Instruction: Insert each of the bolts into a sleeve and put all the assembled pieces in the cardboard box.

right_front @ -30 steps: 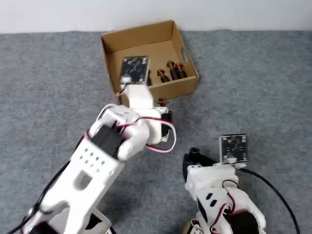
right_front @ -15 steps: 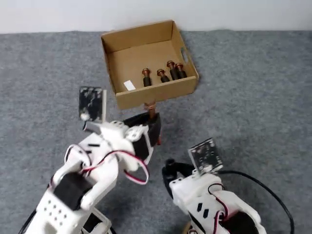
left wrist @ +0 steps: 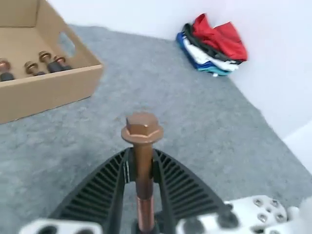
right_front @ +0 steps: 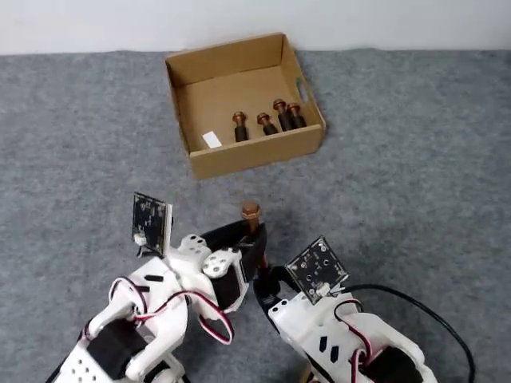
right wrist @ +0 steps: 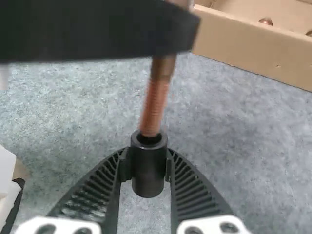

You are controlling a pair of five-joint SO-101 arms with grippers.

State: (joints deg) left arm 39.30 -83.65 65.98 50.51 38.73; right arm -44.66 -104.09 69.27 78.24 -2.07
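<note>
From above, the brown cardboard box (right_front: 255,158) sat on the grey carpeted desk (right_front: 415,159) with four assembled pieces (right_front: 267,121) inside. Left wrist cam: the left gripper (left wrist: 142,155) had its jaws pinched on a copper hex-head bolt (left wrist: 142,134), well clear of the box. Right wrist cam: the right gripper (right wrist: 148,158) had its jaws hugging a black cylindrical sleeve (right wrist: 148,171), bolt tip at its mouth.

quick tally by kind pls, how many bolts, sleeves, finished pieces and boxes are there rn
assembled pieces in the box: 4
bolt on its own, in the left claw: 1
sleeve on its own, in the right claw: 1
cardboard box: 1
total: 7
</note>
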